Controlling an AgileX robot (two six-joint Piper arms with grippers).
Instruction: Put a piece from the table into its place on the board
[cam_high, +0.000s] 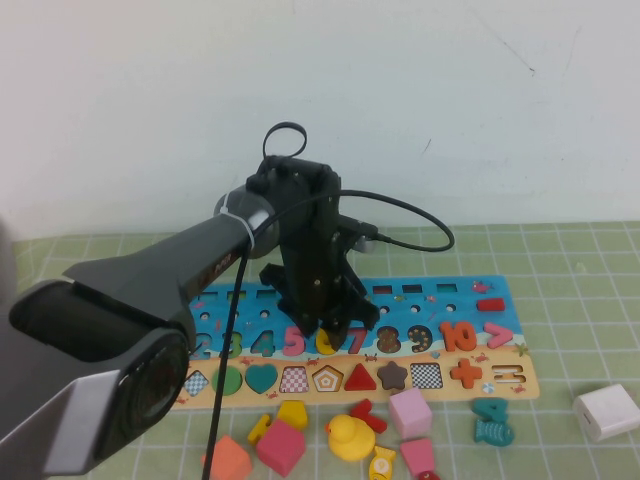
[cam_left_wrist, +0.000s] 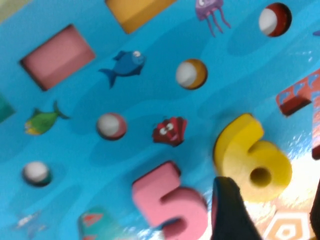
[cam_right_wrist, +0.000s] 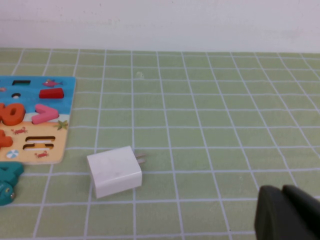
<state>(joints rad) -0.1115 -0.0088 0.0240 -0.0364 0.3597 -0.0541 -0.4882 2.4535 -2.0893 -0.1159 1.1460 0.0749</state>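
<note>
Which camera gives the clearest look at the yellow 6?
The left wrist view: the yellow 6 fills the frame between the pink 5 and the 7. In the high view the left gripper covers most of it. The right wrist view misses it.

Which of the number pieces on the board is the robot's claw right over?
The yellow 6, between the pink 5 and the red 7 on the board. The left gripper hangs open directly above it; the right gripper rests far off.

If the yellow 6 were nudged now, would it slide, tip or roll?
The yellow 6 lies flat between the 5 and 7, so probably stays put. Thick and solid-looking: likely rigid, light. Left gripper hovers above; right gripper rests away.
</note>
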